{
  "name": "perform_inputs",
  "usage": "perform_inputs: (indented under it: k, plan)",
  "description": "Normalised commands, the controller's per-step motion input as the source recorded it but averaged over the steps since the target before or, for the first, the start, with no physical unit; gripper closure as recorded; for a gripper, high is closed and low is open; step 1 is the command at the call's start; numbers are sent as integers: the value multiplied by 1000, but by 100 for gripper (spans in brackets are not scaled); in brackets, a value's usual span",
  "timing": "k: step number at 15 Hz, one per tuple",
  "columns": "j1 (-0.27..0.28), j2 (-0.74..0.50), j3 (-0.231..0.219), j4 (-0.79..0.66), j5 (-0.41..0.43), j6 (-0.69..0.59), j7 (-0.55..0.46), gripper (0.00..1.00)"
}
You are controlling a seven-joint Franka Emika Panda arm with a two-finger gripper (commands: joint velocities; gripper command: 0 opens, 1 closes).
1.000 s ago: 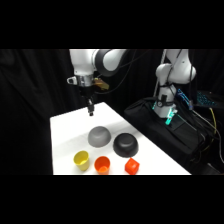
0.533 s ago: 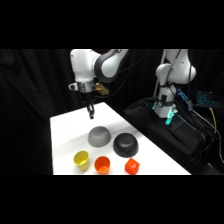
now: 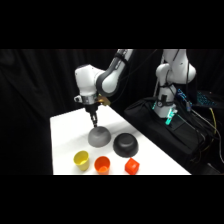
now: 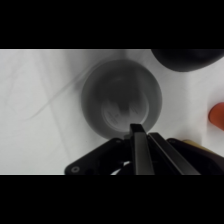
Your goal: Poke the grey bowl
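The grey bowl [image 3: 99, 136] lies upside down as a dome near the middle of the white table [image 3: 67, 132]. My gripper [image 3: 94, 120] hangs straight down just above the dome's top, a little left of its centre, with the fingers shut and nothing between them. In the wrist view the grey bowl [image 4: 122, 97] fills the centre, and the shut fingertips [image 4: 138, 134] point at its near edge. Whether the tips touch the dome cannot be told.
A black dome-shaped bowl [image 3: 125, 145] sits right of the grey one and shows in the wrist view's upper right [image 4: 190, 59]. Along the front edge stand a yellow cup [image 3: 81, 160], an orange cup [image 3: 102, 164] and a red-orange block [image 3: 131, 165]. A second white arm [image 3: 172, 75] and a black case [image 3: 165, 132] are at the right.
The gripper has come down and toward the front, from well above the table's back to just over the grey bowl. The bowls and cups have not moved.
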Motion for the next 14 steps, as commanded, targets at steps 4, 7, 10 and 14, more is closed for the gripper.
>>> perform_inputs:
  k: [4,7,10,14]
  plan:
    - [-82,115,51,-29,104,291,-62,100]
    - [-62,101,68,-16,101,243,-25,100]
    - [-64,59,76,-11,106,209,-20,100]
    - [-10,-42,27,-14,27,103,33,100]
